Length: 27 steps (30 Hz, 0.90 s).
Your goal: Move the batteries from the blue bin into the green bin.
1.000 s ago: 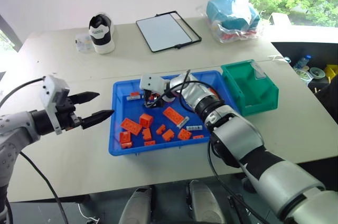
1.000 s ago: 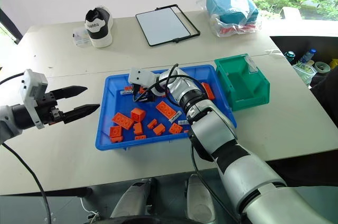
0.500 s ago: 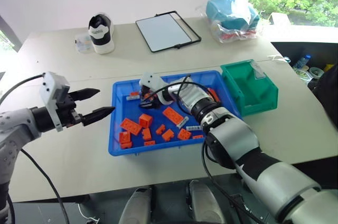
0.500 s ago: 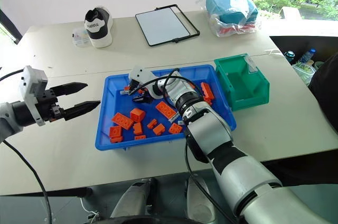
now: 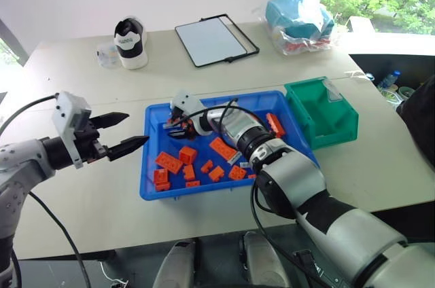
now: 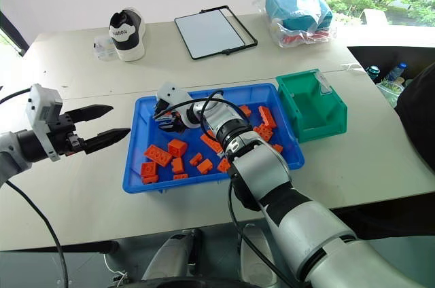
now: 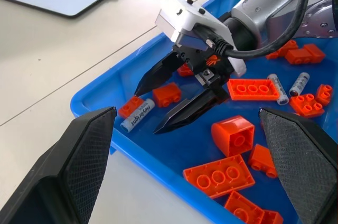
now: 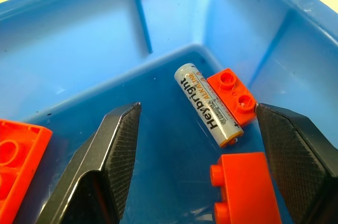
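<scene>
The blue bin (image 5: 144, 172) lies mid-table, strewn with orange bricks (image 5: 168, 162). One silvery battery (image 8: 208, 105) lies near the bin's far left corner, against a small orange brick (image 8: 232, 96). My right gripper (image 7: 150, 109) hovers low over that corner, open, its fingers either side of the battery (image 7: 137, 114) without touching it. Two more batteries (image 7: 277, 87) lie among the bricks further right. The green bin (image 5: 340, 135) stands against the blue bin's right end. My left gripper (image 5: 136, 129) hangs open over the table just left of the blue bin, holding nothing.
A black-and-white cap (image 5: 130, 42) and a small clear box (image 5: 107, 55) sit at the table's back left. A white board in a black frame (image 5: 214, 40) lies at the back middle. A bagged blue bundle (image 5: 299, 22) is at the back right.
My right gripper has shifted left along the blue bin toward its far left corner and rolled at the wrist. The left gripper has stayed put.
</scene>
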Tool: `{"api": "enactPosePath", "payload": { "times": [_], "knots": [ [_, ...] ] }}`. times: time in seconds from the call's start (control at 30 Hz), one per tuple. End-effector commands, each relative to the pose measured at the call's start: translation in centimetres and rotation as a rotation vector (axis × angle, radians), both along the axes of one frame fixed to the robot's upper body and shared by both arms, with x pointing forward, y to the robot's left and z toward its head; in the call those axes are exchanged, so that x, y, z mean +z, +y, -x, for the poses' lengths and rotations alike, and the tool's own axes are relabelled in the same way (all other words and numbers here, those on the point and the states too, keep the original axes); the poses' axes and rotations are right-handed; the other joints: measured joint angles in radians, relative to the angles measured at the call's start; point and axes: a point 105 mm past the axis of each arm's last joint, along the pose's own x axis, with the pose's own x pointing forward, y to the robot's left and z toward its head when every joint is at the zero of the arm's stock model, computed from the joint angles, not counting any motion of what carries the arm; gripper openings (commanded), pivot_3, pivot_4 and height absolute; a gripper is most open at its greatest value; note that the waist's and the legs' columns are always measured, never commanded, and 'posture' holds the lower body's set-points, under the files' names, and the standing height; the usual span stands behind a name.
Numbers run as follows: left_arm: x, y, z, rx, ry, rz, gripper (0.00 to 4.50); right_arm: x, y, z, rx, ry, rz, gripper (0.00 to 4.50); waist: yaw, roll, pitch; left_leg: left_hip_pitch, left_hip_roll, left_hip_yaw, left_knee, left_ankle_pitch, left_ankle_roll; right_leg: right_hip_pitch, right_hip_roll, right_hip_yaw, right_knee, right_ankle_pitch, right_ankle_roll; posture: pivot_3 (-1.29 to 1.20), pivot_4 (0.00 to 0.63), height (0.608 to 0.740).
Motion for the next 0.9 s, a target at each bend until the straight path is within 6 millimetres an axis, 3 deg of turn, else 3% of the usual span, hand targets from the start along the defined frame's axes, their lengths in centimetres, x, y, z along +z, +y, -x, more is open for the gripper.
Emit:
{"api": "enactPosePath", "payload": {
  "times": [0.03,0.1,0.47,0.57,0.7,0.8,0.9],
  "knots": [
    [0.8,-0.3,0.2,-0.006,-0.041,-0.004,4.5,1.0,0.5,-0.1,0.012,-0.037,0.005,1.62,0.0,0.0,0.0,0.0,0.0,0.0,0.0,0.0,0.0,0.0,0.0,0.0,0.0,0.0,0.0,0.0,0.15,0.731],
    [0.9,-0.3,0.2,-0.006,-0.044,-0.004,4.5,0.7,0.3,-0.2,0.013,-0.042,0.024,0.7,-0.001,0.0,0.0,0.0,0.0,0.0,0.0,0.0,0.0,0.0,0.0,0.0,0.0,0.0,0.0,0.0,0.15,0.731],
    [1.1,-0.3,-0.3,-0.008,-0.051,-0.006,4.5,0.5,0.1,0.0,0.032,-0.041,0.041,0.7,0.0,0.0,0.0,0.0,0.0,0.0,0.0,0.0,0.0,0.0,0.0,0.0,0.0,0.0,0.0,0.0,0.15,0.731],
    [1.1,-0.4,-0.3,-0.012,-0.052,-0.007,4.5,0.6,0.1,-0.1,0.028,-0.043,0.043,1.59,0.0,0.0,0.0,0.0,0.0,0.0,0.0,0.0,0.0,0.0,0.0,0.0,0.0,0.0,0.0,0.0,0.15,0.731],
    [1.2,-0.5,-0.4,-0.015,-0.056,-0.005,4.5,0.0,-0.1,-0.1,0.026,-0.05,0.079,3.64,0.0,0.0,0.0,0.0,0.0,0.0,0.0,0.0,0.0,0.0,0.0,0.0,0.0,0.0,0.0,0.0,0.15,0.731],
    [1.3,-0.4,-0.5,-0.015,-0.059,-0.006,4.5,-0.5,-0.2,0.0,0.028,-0.045,0.093,3.64,0.0,0.0,0.0,0.0,0.0,0.0,0.0,0.0,0.0,0.0,0.0,0.0,0.0,0.0,0.0,0.0,0.15,0.731],
    [1.4,-0.4,-0.6,-0.013,-0.062,-0.007,4.5,-0.7,-0.2,0.2,0.032,-0.038,0.089,2.61,0.0,0.0,0.0,0.0,0.0,0.0,0.0,0.0,0.0,0.0,0.0,0.0,0.0,0.0,0.0,0.0,0.15,0.731]
  ]
}}
